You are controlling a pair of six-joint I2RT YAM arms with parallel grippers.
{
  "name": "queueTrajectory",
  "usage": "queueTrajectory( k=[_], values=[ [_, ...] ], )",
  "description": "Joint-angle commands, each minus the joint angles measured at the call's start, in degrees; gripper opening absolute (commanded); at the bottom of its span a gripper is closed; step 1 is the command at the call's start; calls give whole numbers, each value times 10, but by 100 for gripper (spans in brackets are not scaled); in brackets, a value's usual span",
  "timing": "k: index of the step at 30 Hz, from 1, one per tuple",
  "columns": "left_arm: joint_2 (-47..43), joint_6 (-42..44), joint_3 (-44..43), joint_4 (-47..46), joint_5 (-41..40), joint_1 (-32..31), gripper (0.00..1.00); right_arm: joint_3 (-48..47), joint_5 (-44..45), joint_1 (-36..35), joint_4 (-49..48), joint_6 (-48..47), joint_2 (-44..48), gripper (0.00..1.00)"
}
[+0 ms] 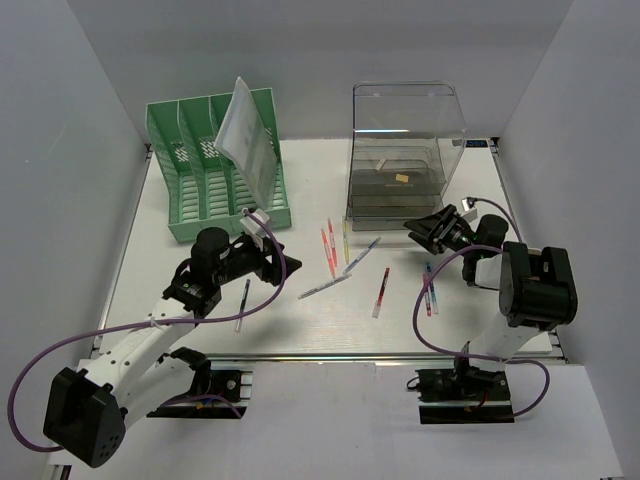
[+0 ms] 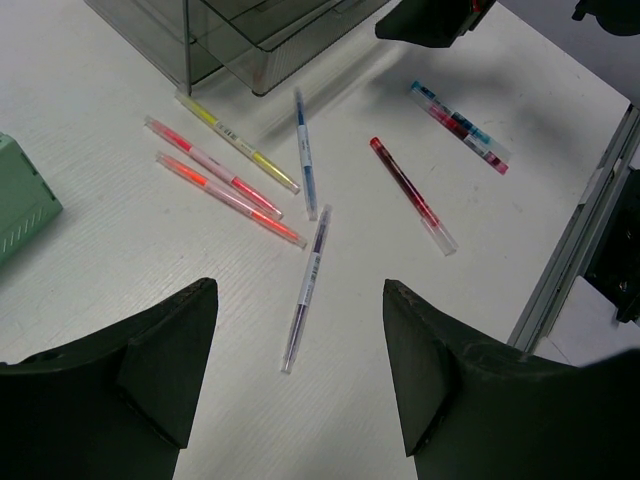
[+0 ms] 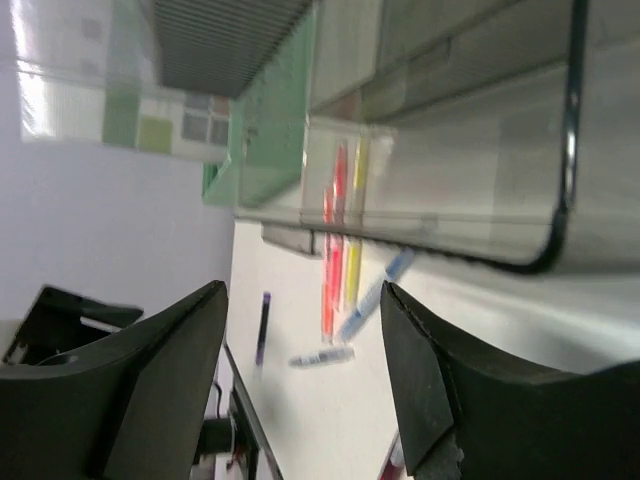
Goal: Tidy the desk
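Since pens lie loose across the desk (image 1: 310,325), which fills the top view from the arm bases to the back wall, the step in hand is judged to be the gathering of those pens into storage. At the far side, right of centre, the clear drawer box (image 1: 400,130) is seen, and at the far left the green file rack (image 1: 200,200), with a clear sleeve (image 1: 245,135) leaning in it.

The right gripper (image 3: 302,300) is held just in front of the drawer box, its jaws apart and nothing between them. The left gripper (image 2: 298,300) is held near the front of the file rack, jaws wide and empty. The dark pen (image 2: 305,290) is seen ahead of it, its barrel running along the gap between the 2 fingers.

That pen is judged the natural next pick. A move out over the pen and a tilt downward are advised before the descent, so that the fingers land on either side of the barrel near its middle. Closing is best left until both tips are almost on the desk, because so thin a barrel is likely to roll out of a high pinch. Care is needed at the pen's far end, where the tip of the orange pen (image 2: 228,198) lies close by and could be nudged.
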State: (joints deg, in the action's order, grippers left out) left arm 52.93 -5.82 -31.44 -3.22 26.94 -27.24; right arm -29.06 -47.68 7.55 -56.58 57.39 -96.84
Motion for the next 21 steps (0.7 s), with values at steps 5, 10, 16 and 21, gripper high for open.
queueTrajectory(
  k=[5,10,16,21],
  values=[
    [-14,-6,-6,8,-12,-3,76,-45,-59,9,296,-271,116,66],
    [-12,-14,-24,29,-38,-3,75,-114,-19,5,563,-498,225,55],
    [-13,-21,-43,80,-84,-3,53,-186,95,-2,776,-755,318,24],
    [-12,-17,-64,110,-128,-3,10,-218,174,-6,903,-853,325,21]
  ],
)
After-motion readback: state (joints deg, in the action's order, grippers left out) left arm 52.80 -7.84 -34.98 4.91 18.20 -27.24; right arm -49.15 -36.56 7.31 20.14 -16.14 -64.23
